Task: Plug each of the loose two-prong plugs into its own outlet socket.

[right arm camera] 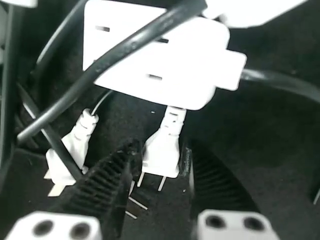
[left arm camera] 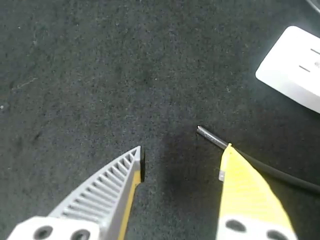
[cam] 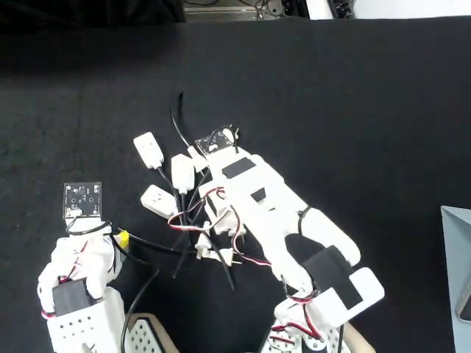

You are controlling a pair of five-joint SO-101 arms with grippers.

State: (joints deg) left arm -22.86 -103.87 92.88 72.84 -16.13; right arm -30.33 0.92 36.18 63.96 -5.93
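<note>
A white two-prong plug (right arm camera: pixel 161 152) sits between the black fingers of my right gripper (right arm camera: pixel 161 167), which is not yet shut on its sides, prongs facing the camera. A second white plug (right arm camera: pixel 69 150) lies beside it under a black cable. Just beyond them is a white outlet block (right arm camera: pixel 155 60) with empty slots. From above, the right arm (cam: pixel 257 198) stretches over the tangle of cables, with white plugs (cam: pixel 215 251) at its side and three outlet blocks (cam: pixel 182 173) ahead. My left gripper (left arm camera: pixel 182 155) is open over bare cloth, its yellow finger (cam: pixel 122 239) next to a black cable end (left arm camera: pixel 205 134).
Black cables (cam: pixel 176 125) fan out across the black cloth around the outlets. One outlet block's corner (left arm camera: pixel 295 67) lies past the left gripper. A small circuit board (cam: pixel 82 200) sits on the left arm. A grey object (cam: pixel 458 265) stands at the right edge.
</note>
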